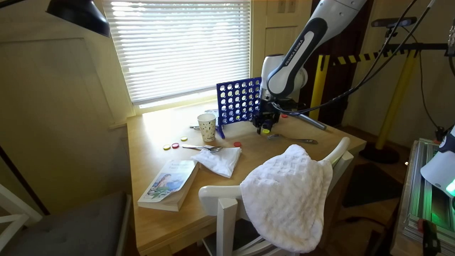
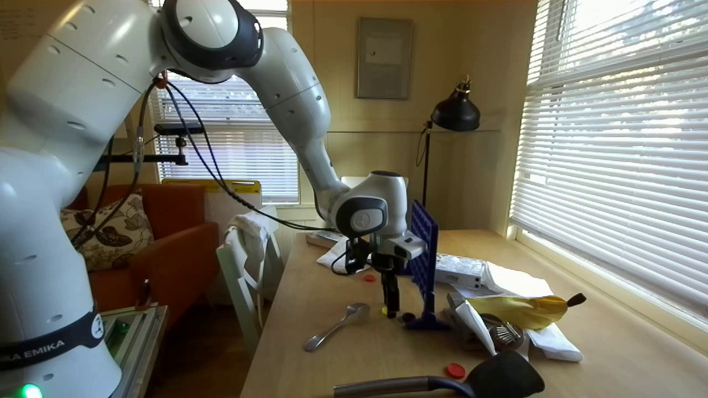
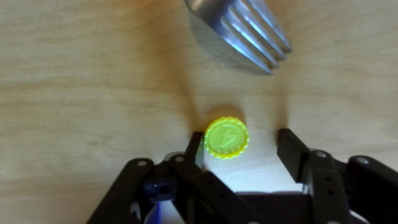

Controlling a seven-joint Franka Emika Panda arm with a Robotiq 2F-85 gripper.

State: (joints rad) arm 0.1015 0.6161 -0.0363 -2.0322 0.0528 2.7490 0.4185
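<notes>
My gripper (image 3: 240, 137) is open at the tabletop, with its two black fingers on either side of a yellow disc (image 3: 226, 137). The disc lies flat on the wood close against the left finger in the wrist view; I cannot tell whether they touch. A gap separates it from the right finger. A silver fork (image 3: 245, 29) lies just beyond the disc. In both exterior views the gripper (image 1: 265, 128) (image 2: 390, 312) points down beside a blue upright grid rack (image 1: 233, 101) (image 2: 424, 260). The yellow disc (image 1: 266, 131) shows at the fingertips.
A patterned paper cup (image 1: 207, 127), white napkin (image 1: 222, 161), book (image 1: 170, 183) and red disc (image 1: 237, 144) lie about the table. A black spatula (image 2: 504, 378), red disc (image 2: 455, 370) and yellow item (image 2: 520, 310) lie near the rack. A towel-covered chair (image 1: 288, 199) stands at the edge.
</notes>
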